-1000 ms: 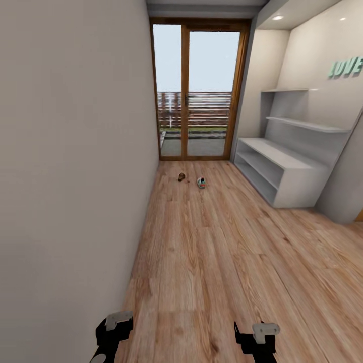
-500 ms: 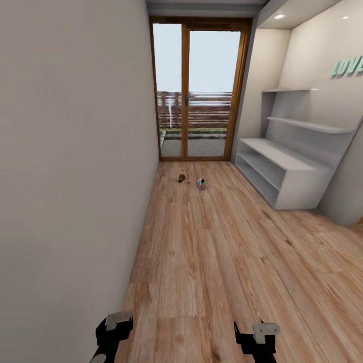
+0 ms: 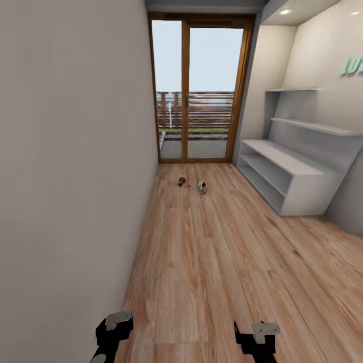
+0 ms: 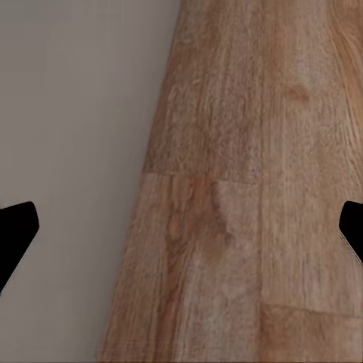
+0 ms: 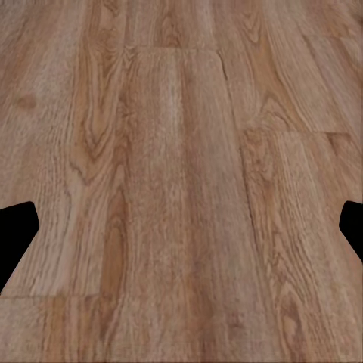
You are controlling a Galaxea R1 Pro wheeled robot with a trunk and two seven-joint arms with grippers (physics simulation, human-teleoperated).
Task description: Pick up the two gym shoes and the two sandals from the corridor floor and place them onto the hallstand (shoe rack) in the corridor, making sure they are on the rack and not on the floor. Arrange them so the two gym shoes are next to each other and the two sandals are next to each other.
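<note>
Far down the corridor floor [image 3: 212,262], one gym shoe [image 3: 202,187] and one brown sandal [image 3: 181,180] lie near the glass door, a little apart. The pale-grey hallstand [image 3: 282,176] stands against the right wall, both of its open shelf levels bare. My left gripper [image 3: 112,330] and right gripper [image 3: 256,339] hang low at the near edge of the head view, far from the shoes. In the wrist views the left gripper [image 4: 181,234] and right gripper [image 5: 181,234] are open over bare planks, holding nothing.
A plain wall [image 3: 70,176] runs close along my left side. A wood-framed glass door [image 3: 199,91] closes the corridor's far end. Teal letters [image 3: 353,66] sit high on the right wall, with floating shelves [image 3: 312,125] below them.
The whole head view has shifted a little, so the camera has moved; the hallstand sits further right. The shoe and sandal stay put and both grippers keep their pose.
</note>
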